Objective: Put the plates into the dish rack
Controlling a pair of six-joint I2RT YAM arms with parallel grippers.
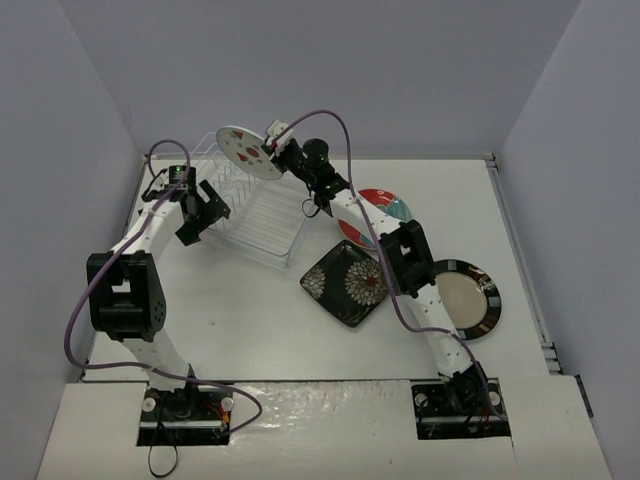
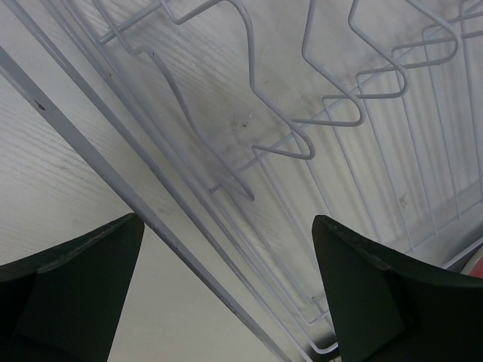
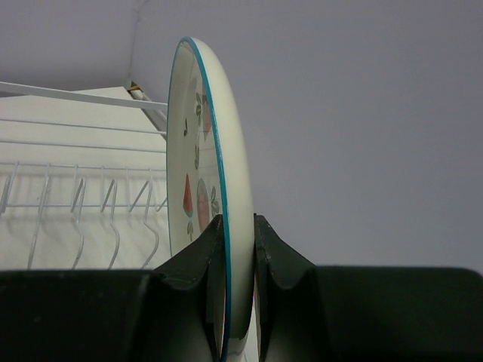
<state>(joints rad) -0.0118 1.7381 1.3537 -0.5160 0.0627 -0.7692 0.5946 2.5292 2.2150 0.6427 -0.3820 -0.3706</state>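
My right gripper is shut on the rim of the white plate with red fruit marks, holding it on edge above the far end of the clear dish rack. In the right wrist view the plate stands upright between my fingers, with the rack's prongs to its left. My left gripper is open at the rack's left side; its view shows the rack's wire prongs and rim. The red plate, black square plate and dark-rimmed plate lie on the table.
The rack sits at the table's far left, close to the back wall. The three loose plates lie to the right of the rack, partly under my right arm. Grey walls enclose the table on three sides.
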